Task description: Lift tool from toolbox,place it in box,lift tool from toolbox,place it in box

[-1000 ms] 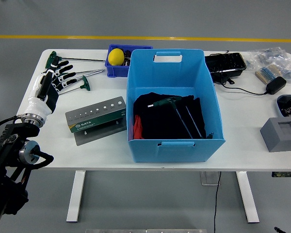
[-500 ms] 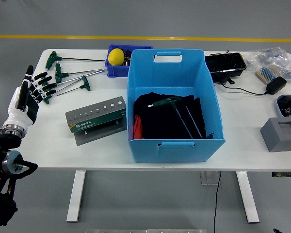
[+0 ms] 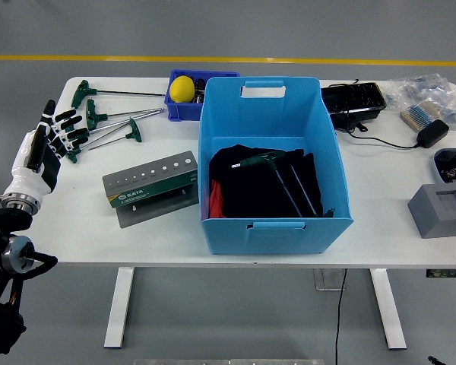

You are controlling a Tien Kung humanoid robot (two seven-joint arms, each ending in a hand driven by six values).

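Note:
Several green T-handle wrenches (image 3: 106, 122) lie on the white table (image 3: 99, 220) at the back left. A green and grey tool holder (image 3: 150, 185) stands in front of them. The big blue box (image 3: 272, 160) in the middle holds a black cloth and two T-handle wrenches (image 3: 285, 179). My left hand (image 3: 49, 141) hovers at the table's left edge, just left of the loose wrenches, fingers spread and holding nothing. My right arm does not show.
A small blue bin (image 3: 186, 95) with a yellow ball (image 3: 182, 88) sits behind the box. A black tray (image 3: 353, 99), a charger with cable (image 3: 431, 134), plastic bags (image 3: 425, 95) and a grey foam block (image 3: 441, 210) occupy the right side.
My left hand drew back from over the wrenches to the table's left edge. It took hold of nothing.

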